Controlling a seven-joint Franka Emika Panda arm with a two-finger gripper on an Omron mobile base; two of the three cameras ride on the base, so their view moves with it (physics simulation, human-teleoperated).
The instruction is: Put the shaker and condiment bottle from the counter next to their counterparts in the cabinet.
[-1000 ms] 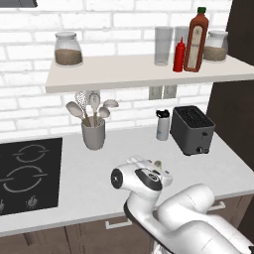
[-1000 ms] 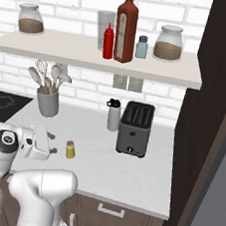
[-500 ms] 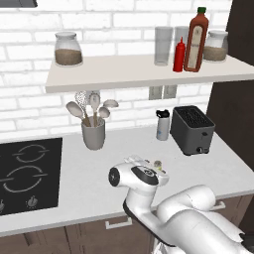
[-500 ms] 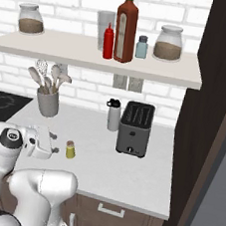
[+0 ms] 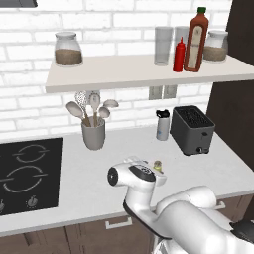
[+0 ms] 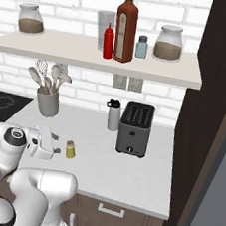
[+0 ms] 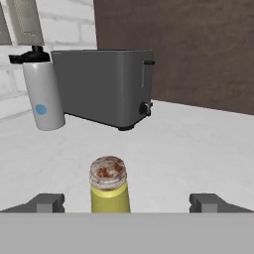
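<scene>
- Standing on the counter (image 6: 128, 172), the shaker (image 6: 70, 150) is upright, just ahead of the gripper (image 7: 126, 202); its lower body is cut off at the bottom of the hand view, and in the left base view only its top peeks over the arm's wrist.
- Claw fingers (image 7: 47, 202) spread wide apart, one each side of the shaker, not touching it; only the fingertips show.
- Condiment bottle (image 6: 108, 42) is up on the cabinet (image 6: 91, 57), touching or just beside the tall sauce bottle (image 6: 125, 29); cannot tell which.
- Sauce bottle carries a pale label; print too small to read.
- Glass jar (image 6: 168, 43) of brown contents sits at the shelf's right end; a small blue shaker (image 6: 141, 47) between it and the sauce bottle.
- White flask (image 7: 43, 94) with a black cap beside the toaster (image 7: 106, 87); a blue dot on it, no legible writing.
- Toaster knob visible, markings unreadable.
- Utensil crock (image 5: 94, 133) near the cooktop (image 5: 27, 168), which is cut off at the left edge.
</scene>
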